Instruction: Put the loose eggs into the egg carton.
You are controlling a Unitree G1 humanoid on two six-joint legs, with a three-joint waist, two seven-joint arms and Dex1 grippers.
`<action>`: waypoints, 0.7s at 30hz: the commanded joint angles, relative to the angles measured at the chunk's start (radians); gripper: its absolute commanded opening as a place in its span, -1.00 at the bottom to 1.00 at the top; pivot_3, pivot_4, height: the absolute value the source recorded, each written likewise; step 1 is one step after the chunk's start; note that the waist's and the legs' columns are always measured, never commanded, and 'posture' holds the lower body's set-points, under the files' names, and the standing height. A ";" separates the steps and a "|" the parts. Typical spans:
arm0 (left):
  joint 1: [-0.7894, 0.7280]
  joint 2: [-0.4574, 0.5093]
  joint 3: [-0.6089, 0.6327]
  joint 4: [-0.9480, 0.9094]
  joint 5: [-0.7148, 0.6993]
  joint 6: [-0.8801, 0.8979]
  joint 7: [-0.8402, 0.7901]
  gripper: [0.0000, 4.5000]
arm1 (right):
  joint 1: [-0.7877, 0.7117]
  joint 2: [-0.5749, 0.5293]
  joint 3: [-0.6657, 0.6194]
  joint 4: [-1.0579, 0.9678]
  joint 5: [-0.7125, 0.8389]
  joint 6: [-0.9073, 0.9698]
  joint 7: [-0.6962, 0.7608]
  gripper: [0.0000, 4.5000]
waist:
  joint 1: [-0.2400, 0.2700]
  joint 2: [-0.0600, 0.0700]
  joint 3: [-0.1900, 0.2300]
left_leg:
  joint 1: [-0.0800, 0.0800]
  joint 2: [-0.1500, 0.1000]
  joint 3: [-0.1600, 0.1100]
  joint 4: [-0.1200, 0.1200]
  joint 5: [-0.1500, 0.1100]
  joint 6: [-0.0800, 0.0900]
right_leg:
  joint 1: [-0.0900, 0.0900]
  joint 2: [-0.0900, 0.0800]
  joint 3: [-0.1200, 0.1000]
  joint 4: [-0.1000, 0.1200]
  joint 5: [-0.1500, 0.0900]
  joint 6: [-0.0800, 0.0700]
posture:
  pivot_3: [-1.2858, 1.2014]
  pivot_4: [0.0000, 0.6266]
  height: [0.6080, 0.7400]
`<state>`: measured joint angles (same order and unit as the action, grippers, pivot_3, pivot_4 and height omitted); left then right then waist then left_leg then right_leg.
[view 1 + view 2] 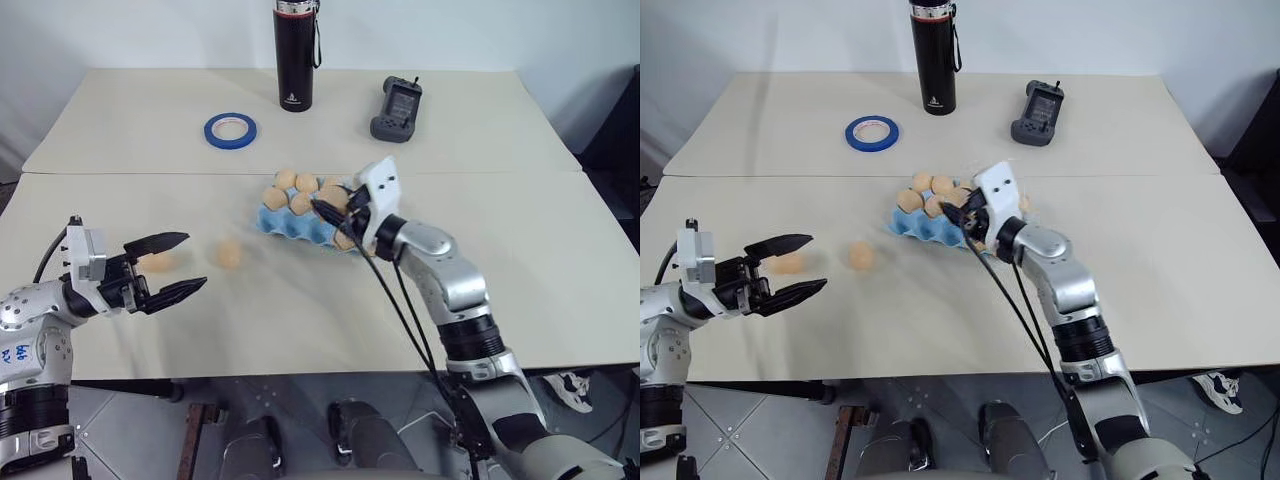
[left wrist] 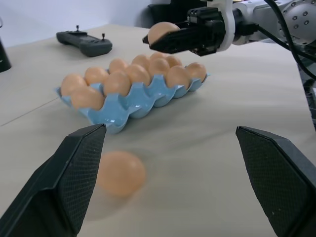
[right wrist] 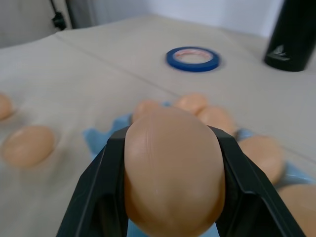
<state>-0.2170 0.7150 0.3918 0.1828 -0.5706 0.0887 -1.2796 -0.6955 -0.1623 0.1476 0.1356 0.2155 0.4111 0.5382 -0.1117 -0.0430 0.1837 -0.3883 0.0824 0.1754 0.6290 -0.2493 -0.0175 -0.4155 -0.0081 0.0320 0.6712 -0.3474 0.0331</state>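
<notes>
One smooth tan-orange egg [image 3: 173, 170] is sitting pinched in the right gripper [image 1: 338, 205] above the light blue moulded egg carton [image 1: 290, 226]; the left gripper [image 1: 172, 265] is standing spread beside two loose eggs [image 1: 228, 254].

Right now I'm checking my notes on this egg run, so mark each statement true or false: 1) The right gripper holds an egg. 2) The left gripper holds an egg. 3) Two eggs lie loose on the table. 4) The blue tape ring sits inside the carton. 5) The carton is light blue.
1) True: the right gripper is shut on an egg above the egg carton.
2) False: the left gripper has its jaws open and empty.
3) True: two loose eggs lie left of the carton.
4) False: the blue tape ring lies on the table, apart from the carton.
5) True.
</notes>
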 commanded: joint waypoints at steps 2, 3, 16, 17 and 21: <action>0.019 0.016 0.040 -0.055 -0.024 -0.012 0.021 1.00 | -0.025 0.016 0.026 0.014 -0.027 -0.052 0.020 -0.12 | 0.000 0.000 0.000 | 0.000 0.000 0.000 0.000 0.000 0.000 | 0.000 0.000 0.000 0.000 0.000 0.000 | 0.03 -0.52 1.00; 0.025 0.015 0.042 -0.060 -0.024 -0.013 0.026 1.00 | -0.031 0.017 0.034 0.028 -0.038 -0.051 0.018 0.05 | 0.000 0.000 0.000 | 0.000 0.000 0.000 0.000 0.000 0.000 | 0.000 0.000 0.000 0.000 0.000 0.000 | 0.03 -0.52 1.00; 0.076 0.002 0.078 -0.135 -0.029 -0.018 0.117 1.00 | -0.007 -0.063 0.011 -0.074 -0.024 -0.032 0.100 0.97 | 0.000 0.000 0.000 | -0.001 0.000 0.000 -0.001 0.000 0.000 | -0.001 0.000 0.000 -0.001 0.000 0.000 | 0.03 -0.52 1.00; 0.082 0.002 0.086 -0.145 -0.028 -0.017 0.133 1.00 | 0.003 -0.085 0.003 -0.103 -0.006 -0.020 0.124 0.97 | 0.001 0.000 0.000 | -0.001 0.000 0.000 -0.002 0.000 0.000 | -0.001 0.000 0.000 -0.002 0.000 0.000 | 0.03 -0.52 1.00; 0.113 0.002 0.129 -0.183 -0.018 -0.019 0.208 1.00 | 0.054 -0.179 -0.031 -0.209 0.081 0.015 0.241 0.97 | 0.002 0.000 0.000 | -0.001 0.000 -0.001 -0.003 -0.001 0.000 | 0.000 0.000 -0.001 -0.005 0.000 0.000 | 0.03 -0.52 1.00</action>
<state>-0.1141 0.7131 0.4786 0.0398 -0.5757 0.0842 -1.1011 -0.6456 -0.3233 0.1472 -0.0136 0.2567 0.4214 0.7392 -0.1101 -0.0431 0.1835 -0.3894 0.0826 0.1749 0.6255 -0.2503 -0.0174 -0.4157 -0.0080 0.0315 0.6657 -0.3475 0.0330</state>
